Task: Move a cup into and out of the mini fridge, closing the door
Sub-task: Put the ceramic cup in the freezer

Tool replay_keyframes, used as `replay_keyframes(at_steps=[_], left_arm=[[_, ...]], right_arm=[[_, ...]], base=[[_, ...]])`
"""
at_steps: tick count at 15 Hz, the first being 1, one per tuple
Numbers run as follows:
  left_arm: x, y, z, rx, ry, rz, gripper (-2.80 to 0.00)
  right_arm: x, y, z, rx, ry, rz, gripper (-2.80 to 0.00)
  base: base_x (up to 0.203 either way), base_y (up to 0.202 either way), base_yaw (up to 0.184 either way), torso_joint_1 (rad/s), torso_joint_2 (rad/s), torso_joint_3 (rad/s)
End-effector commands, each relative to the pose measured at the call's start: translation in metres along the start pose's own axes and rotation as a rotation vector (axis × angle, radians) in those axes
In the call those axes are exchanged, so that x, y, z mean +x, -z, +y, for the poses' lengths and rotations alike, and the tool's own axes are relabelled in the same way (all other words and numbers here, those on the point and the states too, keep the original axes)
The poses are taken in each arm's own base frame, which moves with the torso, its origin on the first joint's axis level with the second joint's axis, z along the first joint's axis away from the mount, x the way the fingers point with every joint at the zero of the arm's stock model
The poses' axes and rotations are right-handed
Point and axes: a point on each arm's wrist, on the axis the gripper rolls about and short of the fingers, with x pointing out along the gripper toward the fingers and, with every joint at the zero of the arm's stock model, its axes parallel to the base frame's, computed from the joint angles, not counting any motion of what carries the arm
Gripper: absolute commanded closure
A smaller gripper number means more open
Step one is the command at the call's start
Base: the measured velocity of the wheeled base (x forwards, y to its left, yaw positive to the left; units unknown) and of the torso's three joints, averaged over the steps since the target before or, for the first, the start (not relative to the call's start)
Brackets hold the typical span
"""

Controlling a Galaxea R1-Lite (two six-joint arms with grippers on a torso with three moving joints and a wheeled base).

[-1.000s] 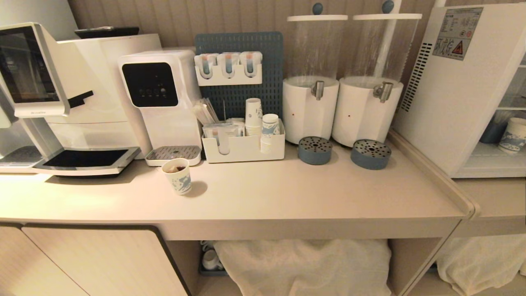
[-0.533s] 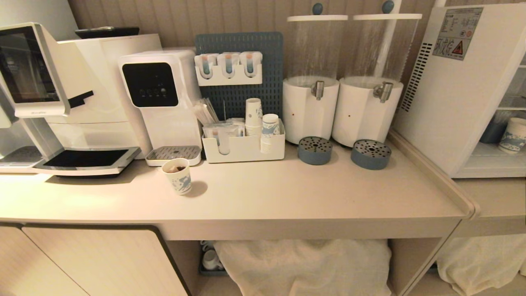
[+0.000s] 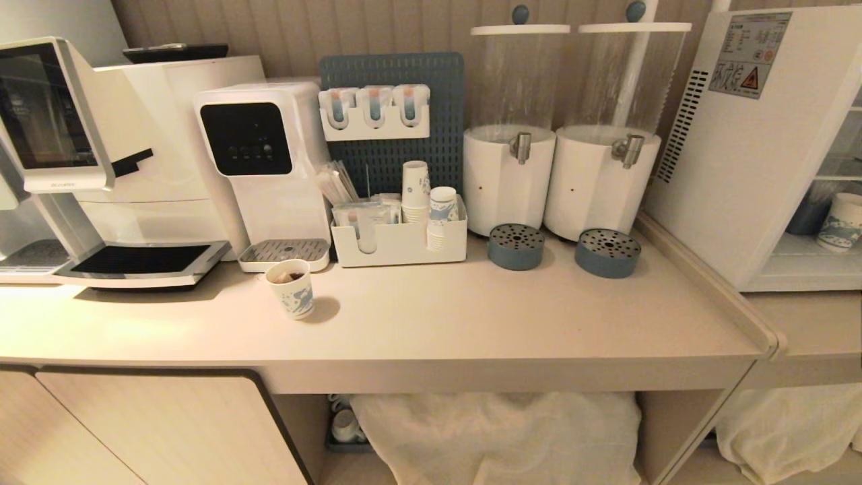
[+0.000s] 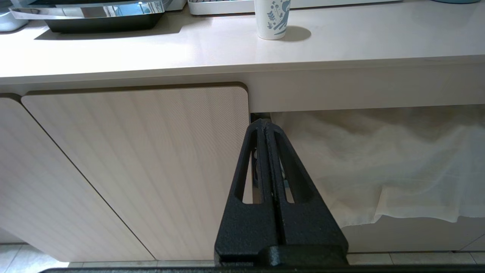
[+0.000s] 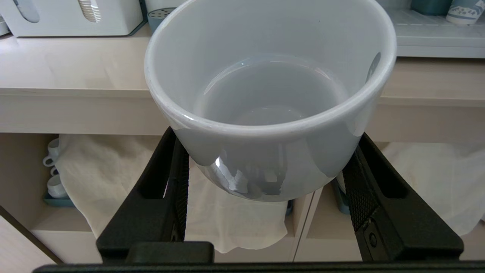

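Observation:
My right gripper [image 5: 269, 151] is shut on the cup [image 5: 265, 94], a plain white ceramic cup with an empty inside, its fingers [image 5: 178, 178] pressing both sides. It hangs in front of the counter edge, below the countertop. The mini fridge [image 3: 754, 135] stands at the counter's right end, its sticker side towards me; a patterned paper cup [image 3: 840, 222] and a blue cup sit on its lower shelf [image 5: 428, 38]. I cannot make out the door. My left gripper [image 4: 265, 125] is shut and empty, low in front of a cabinet door. Neither arm shows in the head view.
On the counter [image 3: 471, 323] stands a patterned paper cup [image 3: 294, 289], with coffee machines behind it at left, a white organiser [image 3: 397, 242] of cups, and two drink dispensers [image 3: 552, 175]. Below hang white cloths [image 3: 498, 431] and small white cups [image 3: 345, 424].

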Motion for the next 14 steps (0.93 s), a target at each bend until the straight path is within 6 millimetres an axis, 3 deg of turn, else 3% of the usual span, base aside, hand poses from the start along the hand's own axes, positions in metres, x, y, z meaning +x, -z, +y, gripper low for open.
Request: replay_keyframes(at_steps=[1, 5, 14], left_arm=[[0.0001, -0.0001, 0.0000, 0.000, 0.000, 0.001, 0.00], [0.0000, -0.0001, 0.0000, 0.000, 0.000, 0.000, 0.00], [0.0001, -0.0001, 0.0000, 0.000, 0.000, 0.001, 0.00]], right_arm=[[0.0010, 0.0029, 0.0002, -0.001, -0.002, 0.014, 0.00], [0.0010, 0.0031, 0.0002, -0.001, -0.002, 0.015, 0.00], [0.0009, 0.0031, 0.0002, -0.001, -0.002, 0.019, 0.00]], base=[[0.000, 0.000, 0.000, 0.000, 0.00, 0.000], [0.001, -0.038, 0.007, 0.002, 0.00, 0.002], [0.000, -0.188, 0.001, 0.002, 0.00, 0.004]])
